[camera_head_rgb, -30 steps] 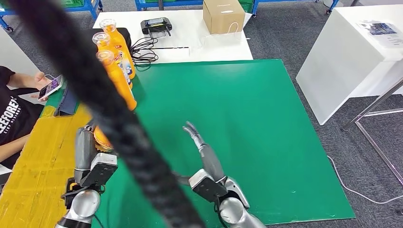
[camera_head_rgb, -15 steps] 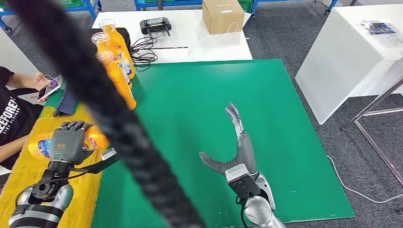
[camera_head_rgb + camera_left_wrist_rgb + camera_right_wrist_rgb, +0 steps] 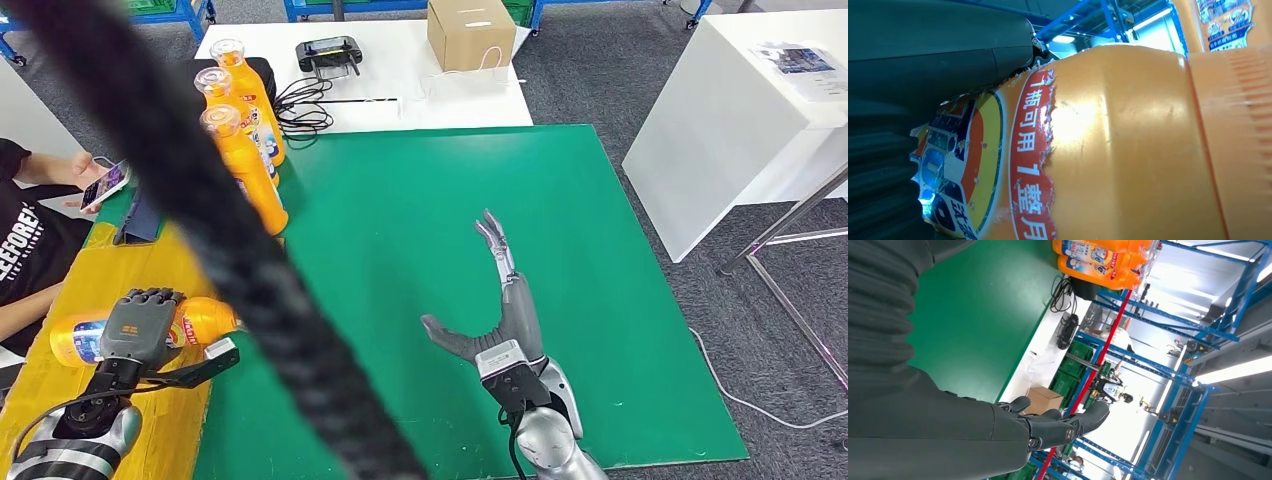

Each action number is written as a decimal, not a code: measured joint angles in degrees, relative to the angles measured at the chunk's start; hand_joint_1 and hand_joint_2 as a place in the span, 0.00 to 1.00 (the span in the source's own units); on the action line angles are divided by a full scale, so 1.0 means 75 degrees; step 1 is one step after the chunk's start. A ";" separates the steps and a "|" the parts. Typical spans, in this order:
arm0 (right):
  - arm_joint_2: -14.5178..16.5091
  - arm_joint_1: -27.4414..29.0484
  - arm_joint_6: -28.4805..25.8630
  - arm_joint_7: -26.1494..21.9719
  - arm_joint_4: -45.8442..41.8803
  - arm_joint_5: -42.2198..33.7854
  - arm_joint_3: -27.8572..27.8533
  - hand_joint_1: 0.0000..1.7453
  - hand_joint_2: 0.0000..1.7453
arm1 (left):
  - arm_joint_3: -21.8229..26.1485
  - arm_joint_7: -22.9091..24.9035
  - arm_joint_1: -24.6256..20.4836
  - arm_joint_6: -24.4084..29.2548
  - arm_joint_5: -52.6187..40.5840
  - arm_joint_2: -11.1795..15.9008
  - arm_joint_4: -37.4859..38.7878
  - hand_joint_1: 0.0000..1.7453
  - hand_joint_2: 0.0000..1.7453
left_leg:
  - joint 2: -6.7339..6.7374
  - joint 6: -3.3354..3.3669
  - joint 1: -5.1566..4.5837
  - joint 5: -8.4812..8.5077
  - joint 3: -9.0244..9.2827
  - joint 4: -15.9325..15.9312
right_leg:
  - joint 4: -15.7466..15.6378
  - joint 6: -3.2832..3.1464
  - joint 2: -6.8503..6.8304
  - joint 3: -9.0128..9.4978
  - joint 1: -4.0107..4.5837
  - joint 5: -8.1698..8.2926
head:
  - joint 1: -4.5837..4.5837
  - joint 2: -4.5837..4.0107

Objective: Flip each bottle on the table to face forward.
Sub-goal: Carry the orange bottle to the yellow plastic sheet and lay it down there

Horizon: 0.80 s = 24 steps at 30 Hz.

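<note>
An orange bottle (image 3: 205, 320) with a colourful label lies on its side on the yellow strip (image 3: 110, 270) left of the green mat (image 3: 600, 260). My left hand (image 3: 138, 322) grips it from above around its middle. The left wrist view has the bottle (image 3: 1128, 145) pressed right against that hand (image 3: 923, 60). Three more orange bottles stand upright in a row at the mat's far left: the nearest (image 3: 240, 170), the middle (image 3: 222, 92) and the farthest (image 3: 232, 56). My right hand (image 3: 502, 312) hovers open over the mat, fingers stretched forward (image 3: 1048, 427), holding nothing.
A thick black cable (image 3: 250, 270) crosses the head view diagonally, hiding part of the left side. A person (image 3: 25, 240) with a phone sits at the far left. A white table (image 3: 400, 90) behind the mat carries a cardboard box (image 3: 470, 32), a black controller (image 3: 328, 52) and wires.
My left hand has turned over and drawn the bottle nearer, so it now lies flat on the yellow strip. My right hand swung right and straightened out, then held still.
</note>
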 joint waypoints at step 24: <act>-0.0064 -0.0592 0.0463 0.0367 0.0373 -0.0134 0.0366 0.00 1.00 | 0.0409 -0.0187 -0.1191 0.0393 0.0997 -0.0504 0.3087 0.00 1.00 | -0.0092 -0.0021 0.0002 0.0029 0.0134 -0.0026 | -0.0001 -0.0030 -0.0074 0.0113 0.0000 0.0003 | 0.0000 0.0000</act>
